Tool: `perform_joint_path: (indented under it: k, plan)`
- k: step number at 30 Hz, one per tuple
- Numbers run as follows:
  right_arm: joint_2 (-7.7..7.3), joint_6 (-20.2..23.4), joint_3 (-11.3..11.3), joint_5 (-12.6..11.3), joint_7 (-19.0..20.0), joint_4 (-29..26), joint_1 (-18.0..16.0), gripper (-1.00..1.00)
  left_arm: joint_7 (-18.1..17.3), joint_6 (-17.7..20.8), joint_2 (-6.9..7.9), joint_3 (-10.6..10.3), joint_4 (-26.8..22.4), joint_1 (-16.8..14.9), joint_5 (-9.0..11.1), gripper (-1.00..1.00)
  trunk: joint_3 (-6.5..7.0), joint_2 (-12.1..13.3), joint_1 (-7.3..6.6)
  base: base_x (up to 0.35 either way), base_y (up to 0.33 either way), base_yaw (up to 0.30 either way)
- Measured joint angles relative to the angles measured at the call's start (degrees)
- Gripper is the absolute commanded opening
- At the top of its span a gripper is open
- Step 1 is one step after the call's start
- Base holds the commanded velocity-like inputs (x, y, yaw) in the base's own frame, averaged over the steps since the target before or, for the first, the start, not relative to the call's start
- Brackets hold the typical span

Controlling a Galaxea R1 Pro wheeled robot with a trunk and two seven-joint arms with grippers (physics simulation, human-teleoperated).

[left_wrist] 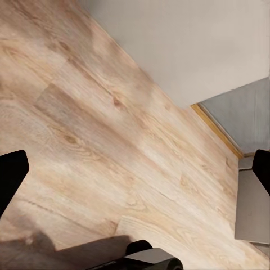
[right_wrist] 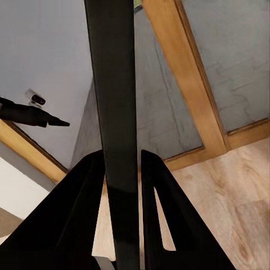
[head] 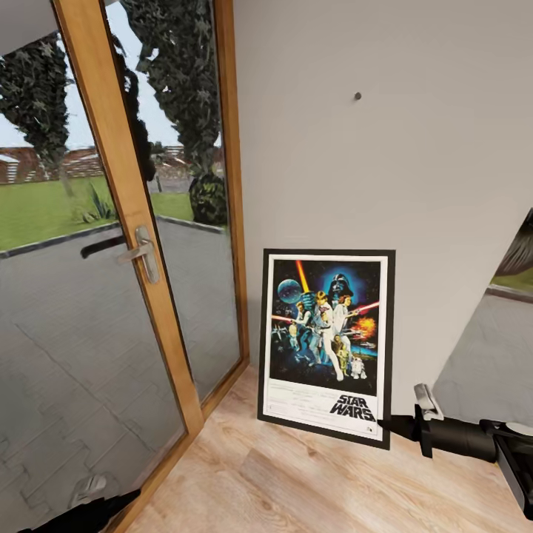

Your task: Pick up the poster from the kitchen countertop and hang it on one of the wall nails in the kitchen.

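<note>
The Star Wars poster (head: 326, 344) is held upright in the air in front of the light-grey wall, its bottom edge clear of the wooden floor. My right gripper (head: 391, 427) is shut on the frame's lower right corner. In the right wrist view the poster's black edge (right_wrist: 112, 79) runs between the two fingers (right_wrist: 84, 197), which press on it from both sides. A wall nail (head: 357, 95), a small dark stud, sticks out of the wall high above the poster. My left gripper (left_wrist: 135, 171) is open over bare floor, with nothing between its fingers (left_wrist: 10, 174).
A glass door with a wooden frame (head: 126, 222) and a metal handle (head: 142, 253) stands left of the poster, with a garden behind it. Light wood floor (head: 296, 481) spreads in front. Another glazed opening (head: 503, 333) lies at the right edge.
</note>
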Motion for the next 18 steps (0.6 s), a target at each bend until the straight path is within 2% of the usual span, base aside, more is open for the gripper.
perform_joint_path:
  k: [2,3,5,6,10,18]
  plan:
    - [-0.02,0.18,0.0,-0.03,-0.04,-0.05,-0.03,-1.0,0.0,-0.1,-0.04,-0.23,0.0,0.0,0.0,1.0,0.0,0.0,0.0,0.003,0.0,0.0]
    - [-0.04,0.59,-0.15,-1.32,-0.04,-3.24,-0.16,-1.0,0.01,-1.88,-0.31,-1.24,0.01,0.0,0.0,1.0,0.01,-0.01,0.0,0.0,0.0,0.0]
    - [-0.06,0.76,-0.17,-3.34,-0.08,-5.61,-0.16,-1.0,0.02,-2.74,-0.42,-1.54,0.0,0.0,0.01,1.0,0.0,0.0,0.0,0.0,0.0,0.0]
    - [-0.43,5.82,-0.24,-7.49,-0.28,-9.69,-1.22,-1.0,0.04,-3.43,-0.56,-1.94,0.01,0.0,0.02,1.0,0.02,0.0,0.01,0.0,0.0,0.0]
    - [-0.53,8.89,-0.23,-8.1,-0.27,-11.65,-4.77,-1.0,0.02,-3.52,-0.67,-2.2,0.01,0.0,0.02,1.0,0.01,0.0,0.0,0.0,0.0,0.0]
    - [-0.66,10.18,-0.23,-7.95,-0.82,-13.1,-11.67,-1.0,0.01,-3.55,-0.71,-3.1,0.01,0.0,0.01,1.0,0.01,0.0,0.0,0.0,0.0,0.0]
